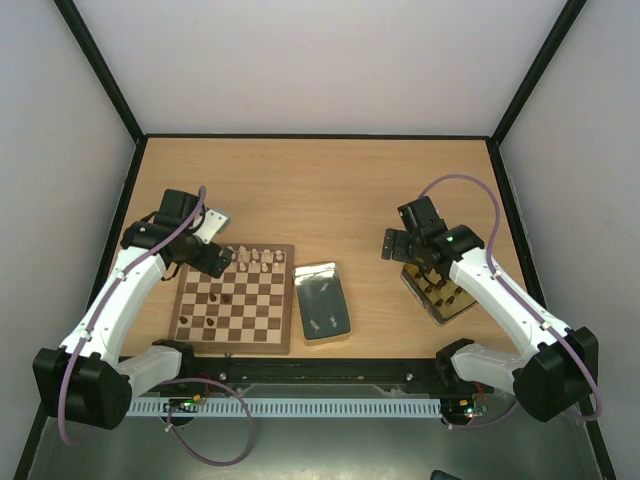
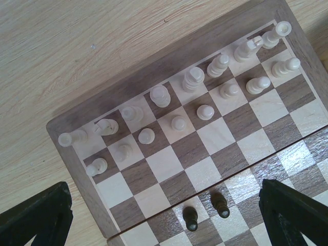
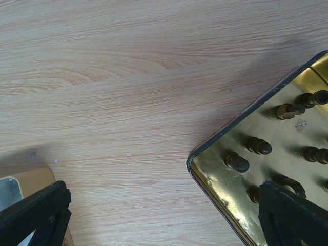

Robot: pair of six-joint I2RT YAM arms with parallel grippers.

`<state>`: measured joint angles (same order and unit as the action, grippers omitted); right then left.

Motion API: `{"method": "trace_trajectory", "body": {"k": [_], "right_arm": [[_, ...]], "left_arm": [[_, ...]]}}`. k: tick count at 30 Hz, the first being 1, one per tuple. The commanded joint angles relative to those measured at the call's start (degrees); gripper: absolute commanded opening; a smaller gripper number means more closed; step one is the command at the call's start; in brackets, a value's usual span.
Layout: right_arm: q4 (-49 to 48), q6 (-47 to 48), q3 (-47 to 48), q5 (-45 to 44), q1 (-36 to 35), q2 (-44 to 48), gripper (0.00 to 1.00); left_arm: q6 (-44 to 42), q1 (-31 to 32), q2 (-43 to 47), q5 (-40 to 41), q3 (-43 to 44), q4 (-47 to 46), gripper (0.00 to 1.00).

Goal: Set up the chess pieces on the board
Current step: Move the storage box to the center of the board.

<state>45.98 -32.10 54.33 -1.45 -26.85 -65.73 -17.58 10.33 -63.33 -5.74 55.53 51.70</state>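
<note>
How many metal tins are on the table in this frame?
2. A silver tin lies just right of the board; a gold tin sits further right, holding dark pieces. No other tin shows, though the arms cover some table.

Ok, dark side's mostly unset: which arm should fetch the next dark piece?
Probably right: the right gripper hovers open by the gold tin of dark pieces; the left gripper hangs open over the board.
</note>
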Motion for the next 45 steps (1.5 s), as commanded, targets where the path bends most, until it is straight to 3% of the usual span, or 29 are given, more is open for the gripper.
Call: {"method": "trace_trajectory", "body": {"k": [1, 14, 23, 28, 45], "right_arm": [[0.00, 0.81, -0.41, -0.36, 0.31, -0.45, 0.97], [2.55, 0.15, 3.37, -0.85, -1.03, -1.78, 0.97], [6.77, -4.57, 13.50, -0.50, -17.34, -11.67, 1.00], [5.94, -6.78, 12.28, 0.29, -22.85, -16.74, 0.96], [1.17, -2.04, 15.30, 5.24, -23.09, -33.50, 0.73]], "left_arm": [[-0.08, 0.06, 0.66, 0.29, -0.86, 0.11, 0.99], [-0.17, 0.09, -0.07, 0.22, 1.32, 0.81, 0.99], [0.62, -0.37, -2.07, 0.53, 3.18, 0.20, 0.99], [1.10, -2.90, -4.44, -0.90, 5.39, 0.13, 0.99], [0.71, -5.53, -5.81, -2.63, 6.78, 0.21, 0.99]]}}
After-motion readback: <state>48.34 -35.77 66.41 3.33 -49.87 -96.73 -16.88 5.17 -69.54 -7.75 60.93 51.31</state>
